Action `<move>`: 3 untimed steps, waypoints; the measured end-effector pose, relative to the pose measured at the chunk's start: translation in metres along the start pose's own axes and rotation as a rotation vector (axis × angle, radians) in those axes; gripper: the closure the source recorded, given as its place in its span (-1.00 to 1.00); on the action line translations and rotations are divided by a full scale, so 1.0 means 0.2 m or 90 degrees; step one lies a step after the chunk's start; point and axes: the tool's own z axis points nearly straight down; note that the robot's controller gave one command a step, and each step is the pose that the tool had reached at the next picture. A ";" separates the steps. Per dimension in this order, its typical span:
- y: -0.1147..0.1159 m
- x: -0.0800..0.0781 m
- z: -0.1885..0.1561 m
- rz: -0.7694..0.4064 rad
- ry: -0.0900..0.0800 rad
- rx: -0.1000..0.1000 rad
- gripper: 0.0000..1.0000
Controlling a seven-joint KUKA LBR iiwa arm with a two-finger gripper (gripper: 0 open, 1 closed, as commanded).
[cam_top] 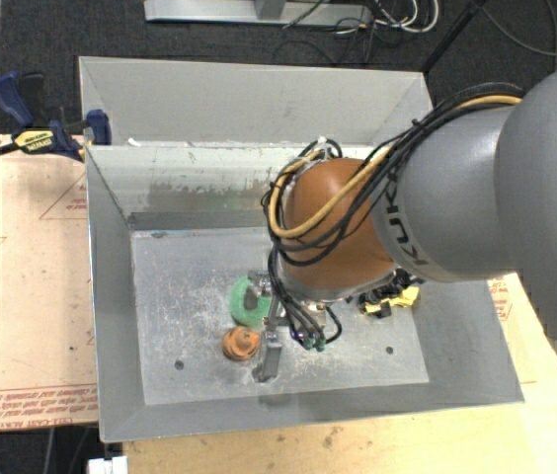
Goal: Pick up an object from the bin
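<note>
My gripper reaches down to the bin floor near the front middle, under the arm's orange cover. A small round orange-brown thing lies just left of it, touching or nearly touching it. A green rounded thing lies right behind the orange one, partly under the gripper's body. Nothing can be seen held.
A yellow and black thing lies on the floor to the right, partly hidden by the arm. The arm and its cables cover the bin's middle and right. Bare floor stretches to the left, and the slanted walls rise on all sides.
</note>
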 end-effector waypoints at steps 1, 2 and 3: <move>-0.09 -0.04 0.02 -0.057 0.000 0.000 -1.00; -0.07 -0.07 0.16 -0.045 -0.002 0.001 -1.00; -0.03 -0.24 0.22 -0.046 -0.008 -0.002 1.00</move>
